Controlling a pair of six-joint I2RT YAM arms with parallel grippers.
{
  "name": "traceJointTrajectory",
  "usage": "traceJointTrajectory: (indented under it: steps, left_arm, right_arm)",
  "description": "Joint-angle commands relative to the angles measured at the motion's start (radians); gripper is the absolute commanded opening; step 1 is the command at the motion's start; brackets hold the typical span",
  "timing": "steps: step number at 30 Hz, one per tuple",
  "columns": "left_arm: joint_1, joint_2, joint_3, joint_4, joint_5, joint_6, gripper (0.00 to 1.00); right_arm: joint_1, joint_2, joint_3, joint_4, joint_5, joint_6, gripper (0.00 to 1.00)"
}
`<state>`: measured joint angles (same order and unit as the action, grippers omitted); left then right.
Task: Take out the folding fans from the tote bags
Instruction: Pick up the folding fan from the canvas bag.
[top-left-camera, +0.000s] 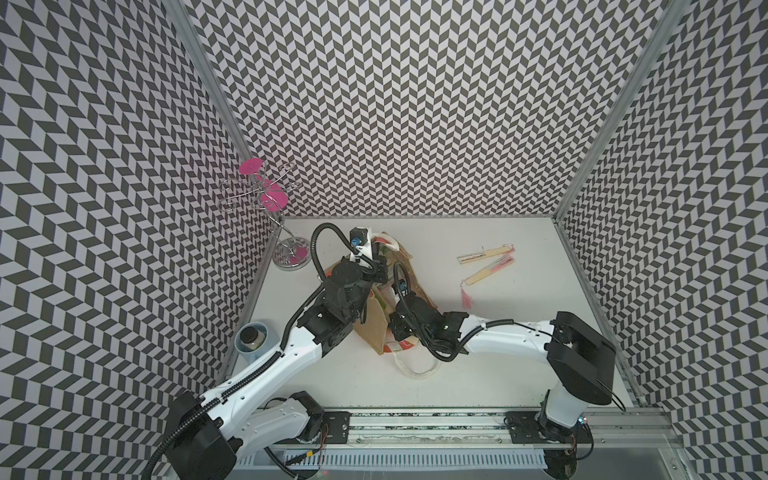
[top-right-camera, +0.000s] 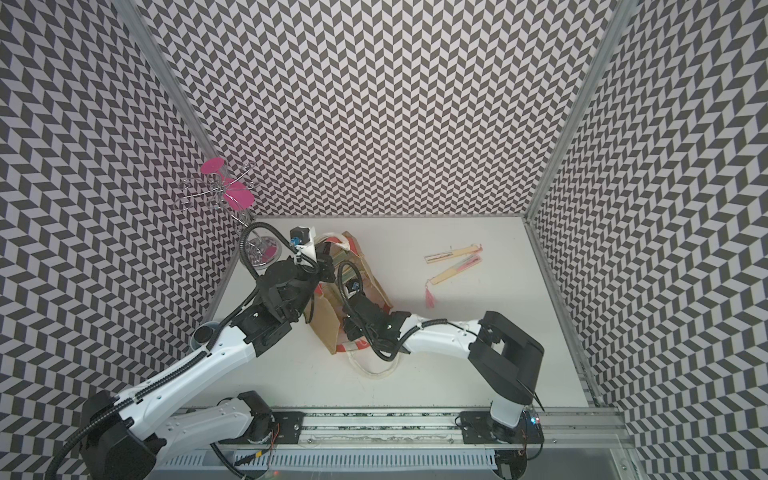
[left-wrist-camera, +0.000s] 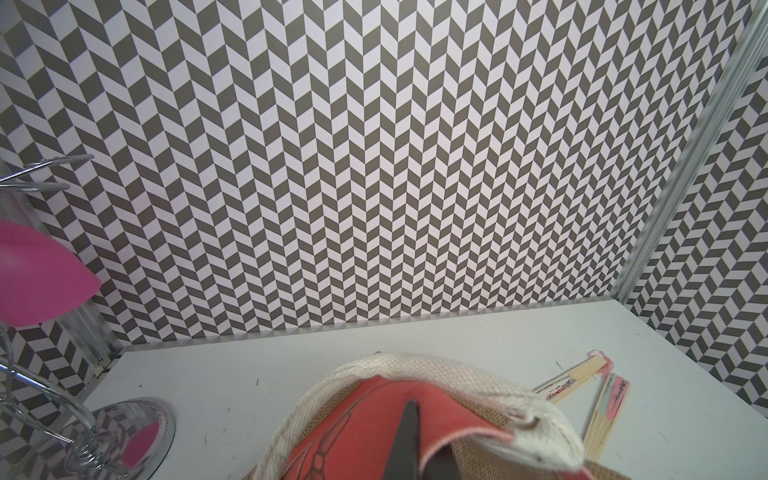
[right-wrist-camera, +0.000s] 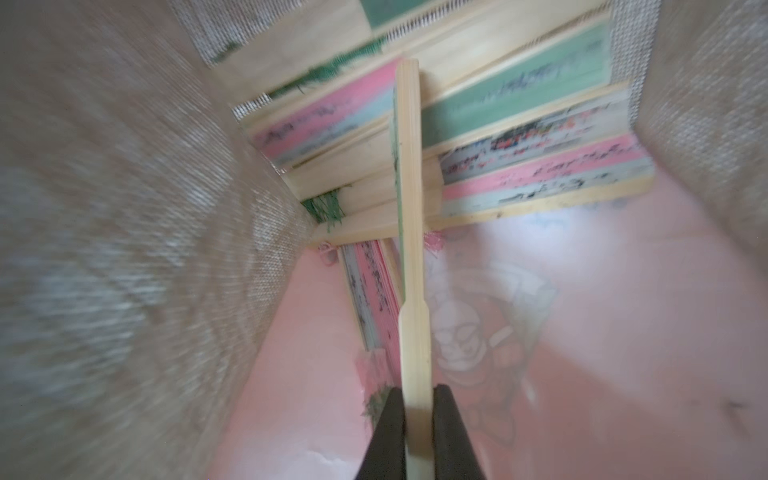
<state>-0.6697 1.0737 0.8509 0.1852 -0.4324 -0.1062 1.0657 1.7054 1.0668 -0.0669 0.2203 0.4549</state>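
Observation:
The tan jute tote bag (top-left-camera: 370, 328) (top-right-camera: 322, 322) lies on its side mid-table, mouth toward the arms. My left gripper (left-wrist-camera: 419, 432) (top-left-camera: 377, 262) is shut on the red-orange trim (left-wrist-camera: 374, 415) at the bag's rim, beside a white rope handle (left-wrist-camera: 415, 365). My right gripper (right-wrist-camera: 417, 390) reaches inside the bag and is shut on the bamboo end of one folding fan (right-wrist-camera: 411, 291). Several more fans (right-wrist-camera: 540, 166) are stacked deeper in the bag. Two fans (top-left-camera: 486, 254) (top-left-camera: 490, 271) lie on the table to the bag's right, also in the left wrist view (left-wrist-camera: 606, 411).
A chrome wire stand with pink discs (top-left-camera: 266, 199) rises at the back left corner, its base (left-wrist-camera: 137, 440) close to the bag. A blue-grey cup holding a jar (top-left-camera: 251, 338) sits at the left edge. The bag's other rope handle (top-left-camera: 415, 370) trails on the table.

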Motion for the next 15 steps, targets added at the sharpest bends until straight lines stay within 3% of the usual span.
traceJointTrajectory:
  steps: [1, 8, 15]
  left_arm:
    - [0.011, -0.011, 0.049, 0.06, -0.019, -0.021, 0.0]
    - [0.016, -0.006, 0.053, 0.06, -0.012, -0.023, 0.0]
    - [0.027, 0.003, 0.059, 0.044, -0.019, -0.046, 0.0]
  right_arm:
    - [0.004, -0.059, -0.014, -0.012, 0.035, 0.007, 0.01]
    - [0.003, -0.106, 0.007, -0.066, 0.048, -0.005, 0.0]
    - [0.004, -0.309, -0.045, -0.062, 0.027, -0.021, 0.0]
